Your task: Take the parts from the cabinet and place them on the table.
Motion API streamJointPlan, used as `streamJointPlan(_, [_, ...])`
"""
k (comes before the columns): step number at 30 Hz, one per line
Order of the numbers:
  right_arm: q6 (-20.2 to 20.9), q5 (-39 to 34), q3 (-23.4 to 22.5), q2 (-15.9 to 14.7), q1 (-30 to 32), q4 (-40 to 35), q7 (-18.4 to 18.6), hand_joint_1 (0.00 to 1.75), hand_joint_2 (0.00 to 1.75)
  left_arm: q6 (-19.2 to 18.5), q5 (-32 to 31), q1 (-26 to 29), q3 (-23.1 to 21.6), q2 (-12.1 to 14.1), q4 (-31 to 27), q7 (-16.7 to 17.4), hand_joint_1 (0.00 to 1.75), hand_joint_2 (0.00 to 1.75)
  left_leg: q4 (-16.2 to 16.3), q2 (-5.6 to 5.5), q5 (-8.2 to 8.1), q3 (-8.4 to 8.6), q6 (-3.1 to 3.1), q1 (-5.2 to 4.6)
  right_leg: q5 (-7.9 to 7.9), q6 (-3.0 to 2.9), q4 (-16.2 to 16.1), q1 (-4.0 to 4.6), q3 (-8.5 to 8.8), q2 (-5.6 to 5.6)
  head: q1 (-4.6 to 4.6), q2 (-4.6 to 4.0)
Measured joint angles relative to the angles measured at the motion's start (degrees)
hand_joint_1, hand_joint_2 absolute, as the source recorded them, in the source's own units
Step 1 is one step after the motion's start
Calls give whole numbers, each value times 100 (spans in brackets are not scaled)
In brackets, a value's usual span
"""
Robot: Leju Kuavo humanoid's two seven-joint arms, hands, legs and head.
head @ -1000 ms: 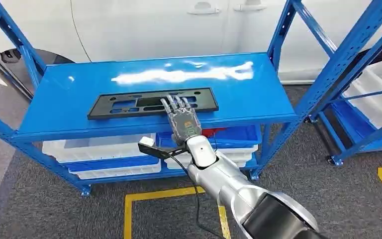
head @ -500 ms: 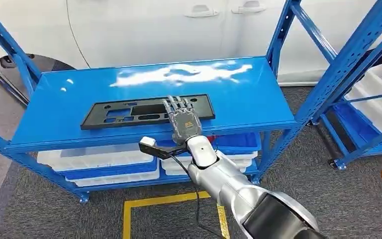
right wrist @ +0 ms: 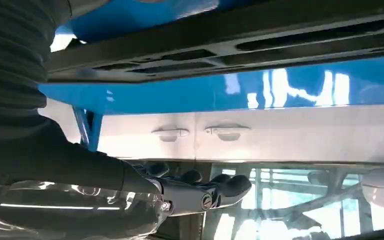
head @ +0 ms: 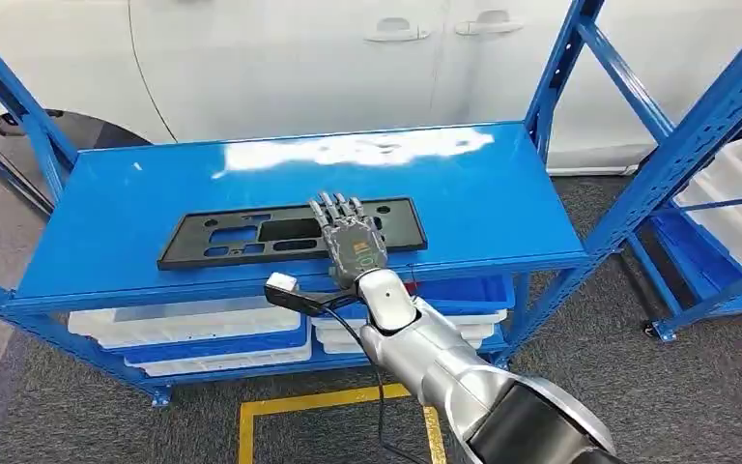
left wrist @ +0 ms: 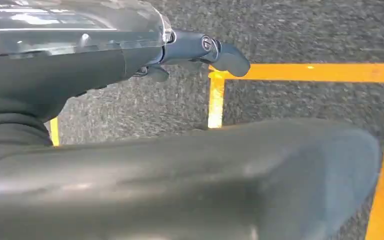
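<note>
Black plastic part (head: 290,230) lies flat near the front edge of the blue rack's top shelf (head: 502,193), the right hand (head: 350,239) stretched over its right half with fingers apart, holding nothing, so placement looks done.

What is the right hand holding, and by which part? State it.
Nothing is plainly held: the right hand lies over the near long edge of the black panel on the blue shelf; a grip cannot be told.

Bare blue shelf top (head: 502,188) surrounds a flat black panel (head: 251,235); blue uprights (head: 553,72) flank both ends, a white car (head: 348,58) close behind
</note>
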Motion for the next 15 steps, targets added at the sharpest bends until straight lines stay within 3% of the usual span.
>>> streamJointPlan(1, [2,-2,0,2,-6,-17,-7,0,175,0,-7,-5,0,-2,0,0,0,0,-6,-2,-23,20,34,-7,-112,30,229,-6,-96,-11,2,0])
streamJointPlan(4, [42,-4,4,2,39,-28,-20,0,175,2,-7,-10,4,0,0,0,0,0,-1,2,-74,49,82,-13,-646,65,1593,-36,-875,-15,2,0])
streamJointPlan(5, [68,-4,9,0,71,-28,-20,0,175,7,-4,-8,9,2,0,-2,0,0,5,0,-95,65,79,-13,-674,73,1893,-42,-1087,-16,2,0])
streamJointPlan(6, [79,-4,22,0,96,-28,-22,0,175,7,4,10,15,2,0,-2,0,0,14,-5,-126,98,74,-13,-531,76,1888,-54,-1166,-17,2,0])
streamJointPlan(7, [81,-4,44,0,104,-28,-22,0,175,7,11,30,24,0,0,-7,0,0,23,-8,-164,145,63,-13,-249,68,1572,-63,-1071,-18,2,0])
streamJointPlan(9, [87,-4,68,2,99,-41,-22,0,175,7,15,37,35,-2,0,-15,0,0,36,-14,-240,256,34,-13,385,19,518,-65,-633,-25,2,0])
streamJointPlan(10, [89,-4,83,2,98,-48,-22,0,175,4,20,37,39,-4,0,-18,0,0,33,-13,-269,275,12,-12,480,-11,149,-59,-502,-28,2,0])
streamJointPlan(11, [101,0,107,4,87,-50,-22,0,175,7,20,25,42,-4,0,-22,0,0,71,-19,-306,278,-33,-63,411,-18,48,-24,-441,-28,2,0])
streamJointPlan(14, [103,-37,183,4,96,-65,-22,0,175,7,22,31,55,-2,2,-50,0,0,16,-10,-336,312,-131,-23,372,-111,71,1,-443,-5,2,0])
streamJointPlan(15, [98,-56,199,11,96,-89,-20,0,175,9,22,27,61,4,0,-57,0,0,23,-2,-373,320,-172,-25,394,-153,8,-56,-387,-4,2,0])
